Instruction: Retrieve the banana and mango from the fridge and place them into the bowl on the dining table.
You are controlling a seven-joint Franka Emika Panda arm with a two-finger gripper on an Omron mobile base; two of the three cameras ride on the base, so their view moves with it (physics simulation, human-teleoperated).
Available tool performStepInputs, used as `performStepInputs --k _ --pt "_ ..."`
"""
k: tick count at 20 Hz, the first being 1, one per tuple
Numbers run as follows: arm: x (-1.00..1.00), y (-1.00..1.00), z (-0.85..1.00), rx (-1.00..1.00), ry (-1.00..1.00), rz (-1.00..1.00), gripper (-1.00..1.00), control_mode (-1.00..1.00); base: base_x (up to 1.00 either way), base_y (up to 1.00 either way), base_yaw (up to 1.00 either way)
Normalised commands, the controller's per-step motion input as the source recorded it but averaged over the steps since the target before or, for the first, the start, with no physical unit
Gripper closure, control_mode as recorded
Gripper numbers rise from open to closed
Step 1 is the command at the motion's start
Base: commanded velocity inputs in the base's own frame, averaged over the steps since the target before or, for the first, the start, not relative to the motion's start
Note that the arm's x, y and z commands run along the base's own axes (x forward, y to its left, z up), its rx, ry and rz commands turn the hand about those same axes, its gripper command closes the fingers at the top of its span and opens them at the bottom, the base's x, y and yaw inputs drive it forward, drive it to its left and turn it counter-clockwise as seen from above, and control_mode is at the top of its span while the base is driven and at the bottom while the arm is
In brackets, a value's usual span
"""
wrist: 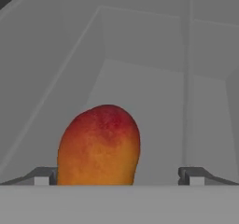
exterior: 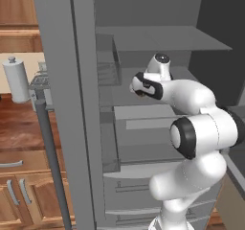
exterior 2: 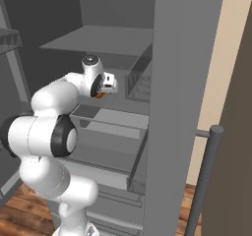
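Note:
The fridge (exterior: 62,104) stands open and my arm reaches onto a middle shelf. In the hand view the mango (wrist: 99,146), orange with a red top, lies on the grey shelf right in front of the hand. My gripper (wrist: 119,177) is open, with one fingertip on each side of the fruit. The mango sits closer to the left fingertip (wrist: 42,176), and only the right tip is clear of it. A sliver of the mango (exterior 2: 101,95) shows under the hand in the right base view. The banana, the bowl and the dining table are out of view.
The open fridge doors (exterior 2: 177,107) flank the arm, each with a long bar handle (exterior: 48,152). A shelf (exterior: 162,37) runs close above the hand, with door bins (exterior: 107,66) to the side. A paper towel roll (exterior: 16,80) and wooden cabinets (exterior: 24,195) lie left.

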Motion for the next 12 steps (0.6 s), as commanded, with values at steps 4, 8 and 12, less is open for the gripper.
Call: performStepInputs --k 4,8,12 --pt "0.27 0.00 -0.21 0.00 0.00 -0.01 -1.00 -1.00 0.00 0.00 0.00" --pt "0.22 0.00 -0.26 0.00 0.00 0.00 -1.00 -1.00 0.00 0.00 0.00" --pt "0.05 0.00 -0.42 0.00 0.05 -0.02 -1.00 -1.00 0.00 0.00 0.00"
